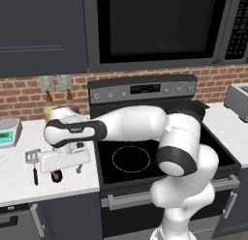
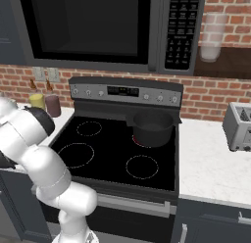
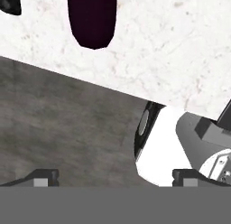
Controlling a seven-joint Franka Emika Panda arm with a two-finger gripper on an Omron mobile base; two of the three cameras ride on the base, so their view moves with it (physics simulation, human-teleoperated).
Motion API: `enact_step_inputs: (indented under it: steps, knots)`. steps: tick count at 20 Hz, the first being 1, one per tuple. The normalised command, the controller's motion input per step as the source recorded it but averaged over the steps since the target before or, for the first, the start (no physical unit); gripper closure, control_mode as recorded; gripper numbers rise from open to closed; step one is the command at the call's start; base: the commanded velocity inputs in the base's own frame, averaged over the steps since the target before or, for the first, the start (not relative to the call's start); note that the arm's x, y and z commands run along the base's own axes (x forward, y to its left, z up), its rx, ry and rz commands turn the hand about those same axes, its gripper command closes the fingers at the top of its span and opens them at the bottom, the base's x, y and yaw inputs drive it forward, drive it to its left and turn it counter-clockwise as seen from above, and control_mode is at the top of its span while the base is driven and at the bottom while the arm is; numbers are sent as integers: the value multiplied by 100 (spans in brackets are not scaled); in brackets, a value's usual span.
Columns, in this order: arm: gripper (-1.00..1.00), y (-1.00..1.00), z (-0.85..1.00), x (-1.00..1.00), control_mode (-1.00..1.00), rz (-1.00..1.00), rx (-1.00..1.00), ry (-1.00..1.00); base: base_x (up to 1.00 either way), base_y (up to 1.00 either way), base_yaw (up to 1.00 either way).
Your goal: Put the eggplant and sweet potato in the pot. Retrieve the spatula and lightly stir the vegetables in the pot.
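The dark purple eggplant [image 1: 56,175] lies on the white counter [image 1: 19,183] left of the stove, close to the front edge. My gripper [image 1: 67,170] points down just right of the eggplant, and it is open and empty. In the hand view the eggplant [image 3: 92,20] sits at the top, beyond the wide-apart fingertips [image 3: 43,178] of the gripper [image 3: 115,179]. The spatula [image 1: 33,159] lies left of the eggplant, silver head toward the wall and black handle toward the front. The dark pot [image 2: 153,127] stands on the stove's back right burner. The sweet potato is hidden.
A kitchen scale [image 1: 7,132] sits at the counter's far left. A yellow jar [image 2: 36,100] and a maroon jar [image 2: 52,106] stand by the brick wall. A toaster [image 2: 238,127] is on the right counter. The counter's front edge [image 3: 90,81] drops to the grey floor.
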Motion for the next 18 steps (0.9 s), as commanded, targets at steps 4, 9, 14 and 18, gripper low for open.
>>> enact_step_inputs:
  steps: [4,9,14,18]
  knots:
    - [-100,9,-7,26,-100,-2,2,-6,0,0,0]
    - [-100,17,-19,28,-100,-1,1,-4,0,0,0]
    - [-100,33,-42,22,-100,-2,0,-7,0,0,0]
    - [-100,25,-36,16,-100,-4,0,-16,0,0,0]
